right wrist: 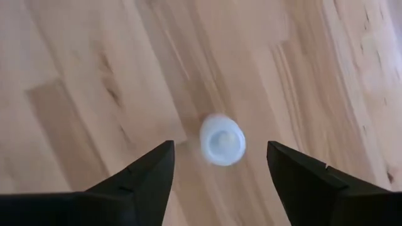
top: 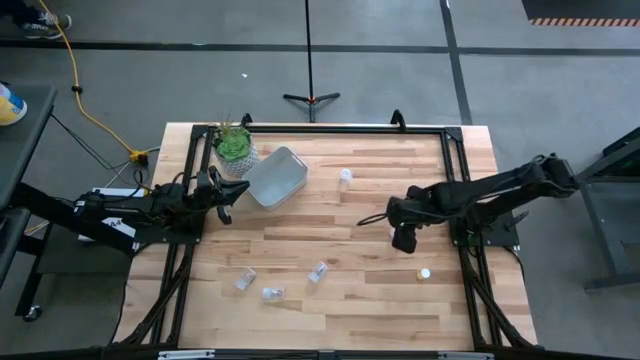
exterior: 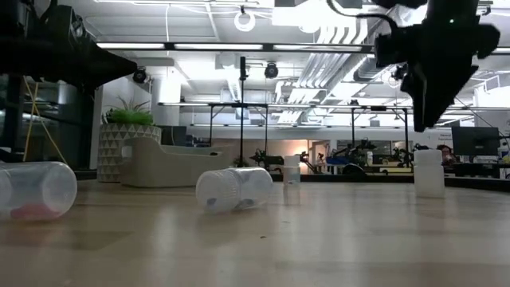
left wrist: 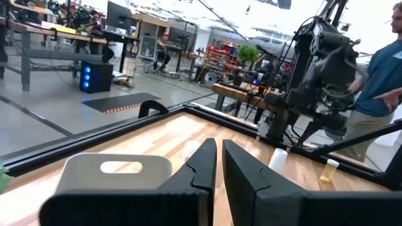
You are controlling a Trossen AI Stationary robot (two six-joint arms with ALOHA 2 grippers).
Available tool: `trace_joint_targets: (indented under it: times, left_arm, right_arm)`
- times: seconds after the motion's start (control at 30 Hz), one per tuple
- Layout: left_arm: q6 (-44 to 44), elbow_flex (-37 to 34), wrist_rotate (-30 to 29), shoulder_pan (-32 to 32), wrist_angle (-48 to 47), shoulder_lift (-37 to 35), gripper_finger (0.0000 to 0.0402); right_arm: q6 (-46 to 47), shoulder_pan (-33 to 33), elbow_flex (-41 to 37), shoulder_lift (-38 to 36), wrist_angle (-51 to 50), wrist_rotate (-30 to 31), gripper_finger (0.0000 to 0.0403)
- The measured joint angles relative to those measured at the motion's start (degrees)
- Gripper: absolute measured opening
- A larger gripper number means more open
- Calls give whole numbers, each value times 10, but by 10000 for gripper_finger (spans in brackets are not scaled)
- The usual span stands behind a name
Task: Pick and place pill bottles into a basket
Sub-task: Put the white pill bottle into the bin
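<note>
My right gripper (top: 404, 240) is open and points down over an upright white pill bottle (right wrist: 222, 139). The low view shows its fingers (exterior: 422, 119) just above that bottle (exterior: 429, 172), not touching it. Another white bottle (top: 345, 177) stands near the basket (top: 275, 177). A yellowish bottle (top: 424, 273) stands at the near right. Three clear bottles (top: 318, 271), (top: 245, 278), (top: 272, 294) lie on their sides near the front. My left gripper (top: 222, 200) is shut and empty, beside the basket's left end.
A green plant in a pale pot (top: 234, 145) stands at the far left, next to the basket. A black frame (top: 320, 128) runs along the table's edges. A person (left wrist: 383, 69) stands beyond the table's right side. Bare wood lies in the middle of the table.
</note>
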Motion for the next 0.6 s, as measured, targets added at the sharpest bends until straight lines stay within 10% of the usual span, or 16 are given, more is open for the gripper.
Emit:
trace_joint_targets:
  times: [0.6]
  left_arm:
    - [0,0,0,0,-15,0,65]
  right_arm:
    - [-4,-3,0,94,21,26,249]
